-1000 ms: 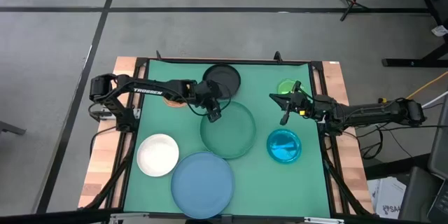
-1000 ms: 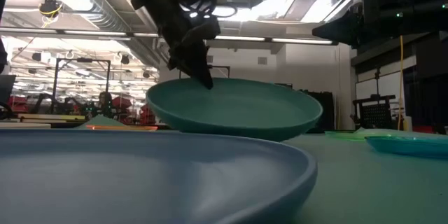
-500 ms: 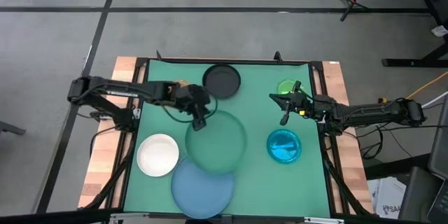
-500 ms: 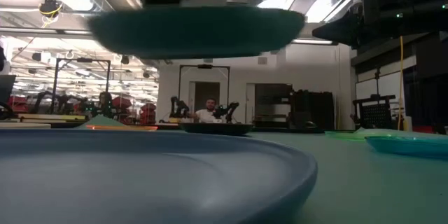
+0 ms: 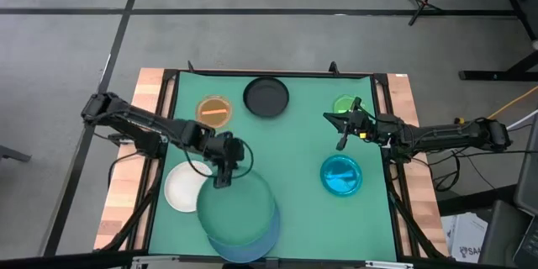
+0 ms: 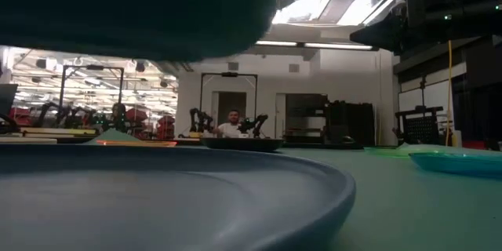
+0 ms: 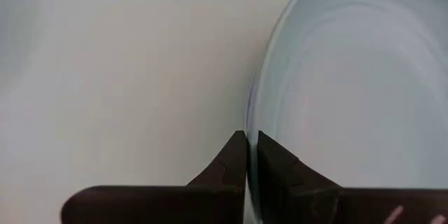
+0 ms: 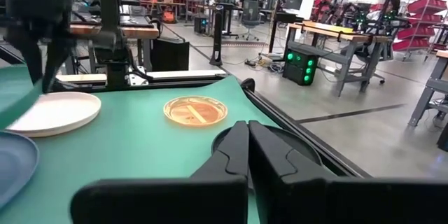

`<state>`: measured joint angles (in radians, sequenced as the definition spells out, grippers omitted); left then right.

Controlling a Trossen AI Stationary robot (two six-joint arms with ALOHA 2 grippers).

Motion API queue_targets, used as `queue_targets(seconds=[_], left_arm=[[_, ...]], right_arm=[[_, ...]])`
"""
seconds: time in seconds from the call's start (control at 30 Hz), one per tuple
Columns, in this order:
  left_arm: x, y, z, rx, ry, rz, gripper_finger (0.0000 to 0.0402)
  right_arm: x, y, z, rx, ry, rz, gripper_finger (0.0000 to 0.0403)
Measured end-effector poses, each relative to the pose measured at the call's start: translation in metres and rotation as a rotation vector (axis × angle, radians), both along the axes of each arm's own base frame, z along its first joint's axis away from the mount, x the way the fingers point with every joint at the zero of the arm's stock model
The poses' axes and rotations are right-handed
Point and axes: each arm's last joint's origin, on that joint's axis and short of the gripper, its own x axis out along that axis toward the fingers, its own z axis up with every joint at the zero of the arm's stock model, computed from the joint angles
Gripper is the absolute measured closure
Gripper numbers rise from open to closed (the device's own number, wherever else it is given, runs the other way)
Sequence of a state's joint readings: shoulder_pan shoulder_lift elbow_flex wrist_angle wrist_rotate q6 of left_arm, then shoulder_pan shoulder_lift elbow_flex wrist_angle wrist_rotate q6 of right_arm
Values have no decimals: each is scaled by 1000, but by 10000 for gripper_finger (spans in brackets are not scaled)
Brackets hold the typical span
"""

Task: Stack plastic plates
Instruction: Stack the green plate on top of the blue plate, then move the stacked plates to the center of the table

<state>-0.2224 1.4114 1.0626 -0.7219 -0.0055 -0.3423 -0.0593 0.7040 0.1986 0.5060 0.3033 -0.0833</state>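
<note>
- The dark teal plate (image 5: 238, 211) has moved since a second ago: it then lay at the centre of the high view, below the black plate (image 5: 266, 97), and it now hangs at the lower centre, over the light blue plate (image 5: 252, 237).
- The left gripper (image 5: 221, 181) is clenched on the teal plate's rim at the plate's upper-left edge in the high view; the left wrist view shows the two fingers pinching that thin rim.
- In the low view the teal plate is a dark underside across the upper left, clear of the light blue plate below it, so it is carried, not yet set down.
- This shift uncovers the translucent orange plate (image 5: 213, 111) at the upper left of the mat and, as a judgement, puts the first stacking step close to release.
- The teal plate is round, so it has no long axis; it sits roughly level, hollow side up.
- It also covers the right edge of the white plate (image 5: 182, 189).
- The right gripper (image 5: 340, 132) waits at the right side, closed and empty, between the green plate (image 5: 344, 104) and the cyan plate (image 5: 341, 176).
</note>
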Motion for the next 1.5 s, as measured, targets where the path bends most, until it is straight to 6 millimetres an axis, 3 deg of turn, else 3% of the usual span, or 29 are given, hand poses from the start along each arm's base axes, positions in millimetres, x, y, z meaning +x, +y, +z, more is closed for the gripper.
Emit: queue_targets(seconds=[0.33,0.53,0.87,1.07,1.23,1.5], left_arm=[[15,-33,-46,-28,21,-79,393],[22,-36,-66,4,75,-50,381],[28,-18,-67,28,73,12,303],[18,-16,-51,-86,152,38,284],[1,-39,-34,-108,145,54,283],[-33,-104,-35,-203,192,169,283]], right_arm=[[1,2,0,30,-15,65,402],[1,2,1,30,-20,79,402],[1,2,1,24,-17,78,402],[1,2,0,24,-13,78,402],[1,2,0,25,-7,81,402],[1,4,0,24,-10,157,402]])
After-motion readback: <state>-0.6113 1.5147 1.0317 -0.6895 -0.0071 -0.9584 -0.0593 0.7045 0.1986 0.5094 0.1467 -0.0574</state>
